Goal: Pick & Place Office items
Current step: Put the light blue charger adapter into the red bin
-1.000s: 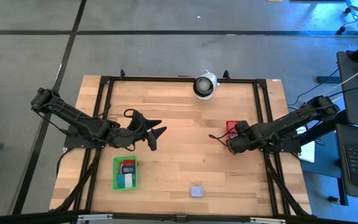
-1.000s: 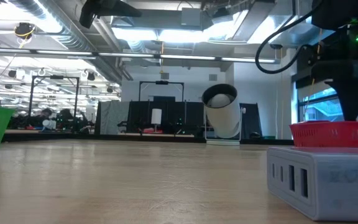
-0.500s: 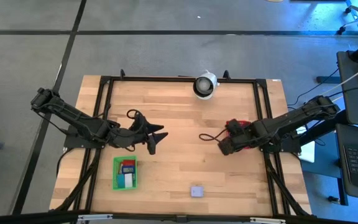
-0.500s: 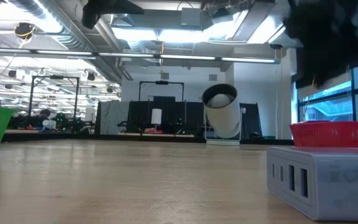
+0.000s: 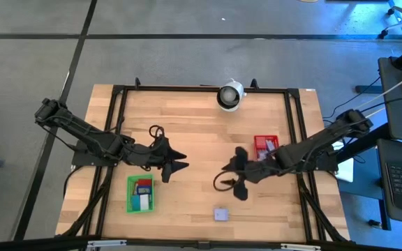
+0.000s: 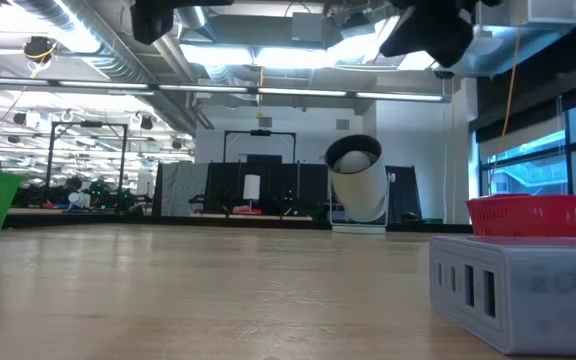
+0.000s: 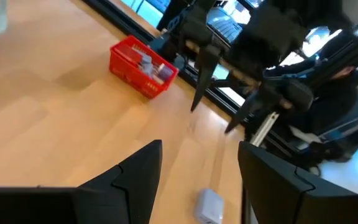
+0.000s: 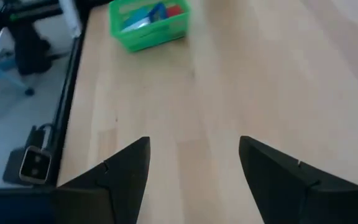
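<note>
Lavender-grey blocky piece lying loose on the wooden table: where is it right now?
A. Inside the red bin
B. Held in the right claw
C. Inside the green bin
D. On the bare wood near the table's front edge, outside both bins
D. The high view shows the lavender-grey blocky piece alone on the wooden table, clear of the green bin, the red bin and the open, empty right claw.

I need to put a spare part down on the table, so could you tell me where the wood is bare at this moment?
Bare wood runs across the far half, between the round white-and-black device and both arms, and along the near edge either side of the lavender block. It is crowded mid-table: the open left gripper and open right gripper hang there, flanked by the green bin and red bin.
</note>
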Motion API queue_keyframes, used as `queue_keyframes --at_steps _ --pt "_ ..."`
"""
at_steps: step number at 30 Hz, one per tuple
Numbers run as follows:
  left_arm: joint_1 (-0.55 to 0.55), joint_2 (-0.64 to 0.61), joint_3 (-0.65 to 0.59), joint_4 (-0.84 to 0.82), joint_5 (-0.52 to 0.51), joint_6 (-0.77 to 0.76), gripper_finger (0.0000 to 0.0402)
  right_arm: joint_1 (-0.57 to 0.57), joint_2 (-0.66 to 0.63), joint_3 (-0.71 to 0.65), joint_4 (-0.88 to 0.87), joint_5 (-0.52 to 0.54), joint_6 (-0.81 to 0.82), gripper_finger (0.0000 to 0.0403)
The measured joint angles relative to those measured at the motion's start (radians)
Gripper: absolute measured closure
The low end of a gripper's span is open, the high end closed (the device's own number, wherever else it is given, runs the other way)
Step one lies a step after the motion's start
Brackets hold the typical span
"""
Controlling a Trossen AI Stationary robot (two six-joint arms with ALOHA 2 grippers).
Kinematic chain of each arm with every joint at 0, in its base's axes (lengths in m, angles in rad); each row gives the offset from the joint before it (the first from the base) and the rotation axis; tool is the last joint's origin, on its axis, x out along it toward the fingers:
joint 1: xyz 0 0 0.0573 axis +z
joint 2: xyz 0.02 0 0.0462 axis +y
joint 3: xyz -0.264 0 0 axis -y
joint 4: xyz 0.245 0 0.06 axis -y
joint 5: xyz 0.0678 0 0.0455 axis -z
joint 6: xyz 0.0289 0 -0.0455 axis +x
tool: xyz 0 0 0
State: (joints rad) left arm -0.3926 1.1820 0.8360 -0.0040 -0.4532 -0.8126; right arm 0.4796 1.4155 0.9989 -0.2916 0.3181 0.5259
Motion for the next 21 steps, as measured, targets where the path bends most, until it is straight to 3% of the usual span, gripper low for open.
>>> queue_keyframes --at_steps 8,13,16,21 --pt "-0.029 0.0 0.0 0.0 -0.013 -0.057 0.0194 0.043 0.172 0.0 0.216 -0.183 -0.137 0.0153" --pt "-0.033 0.0 0.0 0.0 -0.027 -0.109 0.0194 0.123 0.288 0.0 0.378 -0.221 -0.086 0.0153" --pt "-0.033 0.0 0.0 0.0 -0.026 -0.109 0.0194 0.178 0.334 0.0 0.421 -0.174 -0.088 0.0153" --pt "-0.036 0.0 0.0 0.0 -0.022 -0.109 0.0194 0.257 0.377 -0.001 0.419 0.016 -0.219 0.0153"
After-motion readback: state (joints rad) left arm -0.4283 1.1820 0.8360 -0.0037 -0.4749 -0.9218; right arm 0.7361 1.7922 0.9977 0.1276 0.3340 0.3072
